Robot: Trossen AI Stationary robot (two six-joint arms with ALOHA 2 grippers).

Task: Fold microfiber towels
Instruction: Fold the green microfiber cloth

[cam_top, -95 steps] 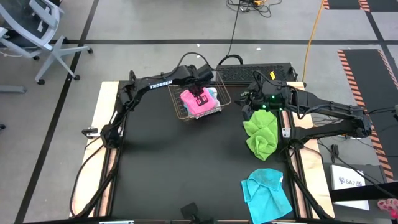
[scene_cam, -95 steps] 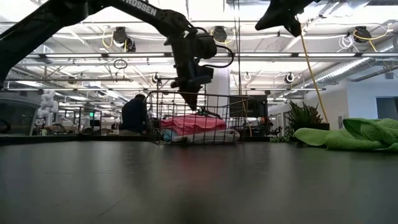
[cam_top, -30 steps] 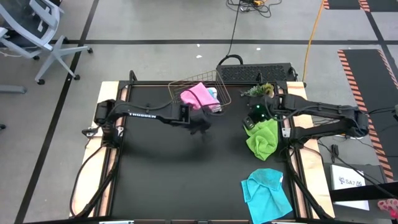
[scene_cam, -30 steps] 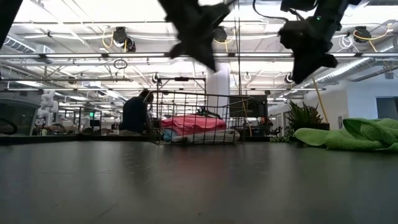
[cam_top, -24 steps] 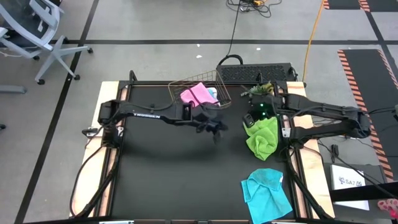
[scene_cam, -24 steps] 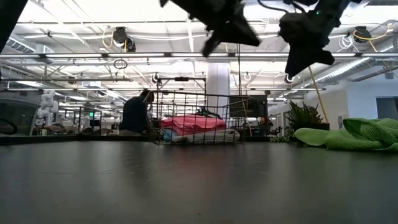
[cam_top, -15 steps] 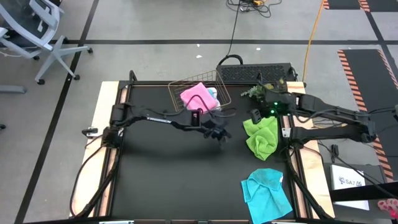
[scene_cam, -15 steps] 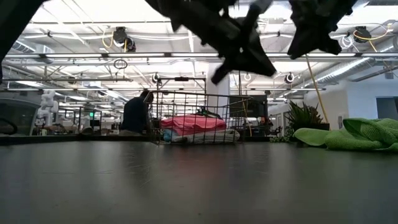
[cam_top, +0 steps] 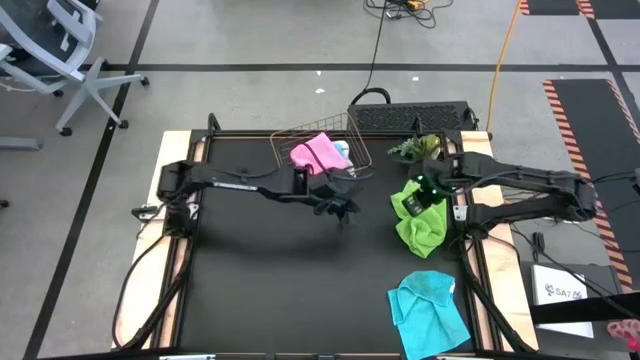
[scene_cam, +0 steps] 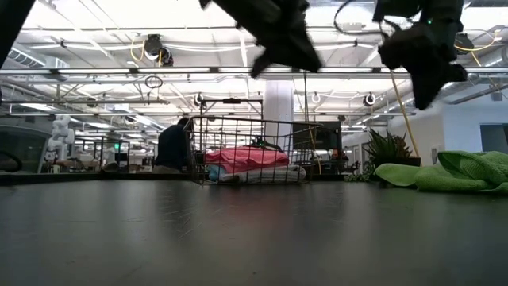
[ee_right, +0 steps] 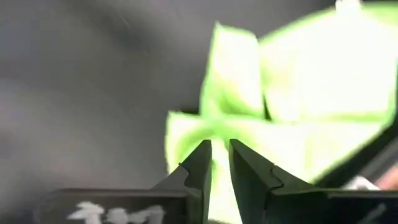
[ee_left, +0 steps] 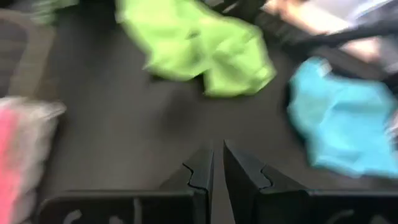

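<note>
A crumpled lime green towel (cam_top: 422, 222) (scene_cam: 452, 175) (ee_left: 199, 46) lies at the table's right side. A cyan towel (cam_top: 430, 310) (ee_left: 342, 130) lies crumpled at the near right corner. A pink towel (cam_top: 318, 155) (scene_cam: 246, 157) rests in the wire basket (cam_top: 285, 160) at the far edge, with a bit of cyan cloth (cam_top: 343, 150) beside it. My left gripper (cam_top: 345, 208) (ee_left: 217, 155) hangs shut above the bare mat, between the basket and the green towel. My right gripper (cam_top: 410, 200) (ee_right: 221, 149) hangs shut over the green towel's far left part (ee_right: 280, 106), clear of it.
A small green plant (cam_top: 418, 147) (scene_cam: 389, 151) stands at the far right, close behind the green towel. A black box (cam_top: 410, 118) sits behind the table's far edge. The black mat (cam_top: 280, 280) is bare in the middle and on the left. A person (scene_cam: 171, 147) stands far off.
My left gripper has swung from in front of the basket a little toward the table's right, toward the green towel, staying high. My right gripper has tipped further down and come slightly toward the near edge over the green towel. The towels have not moved.
</note>
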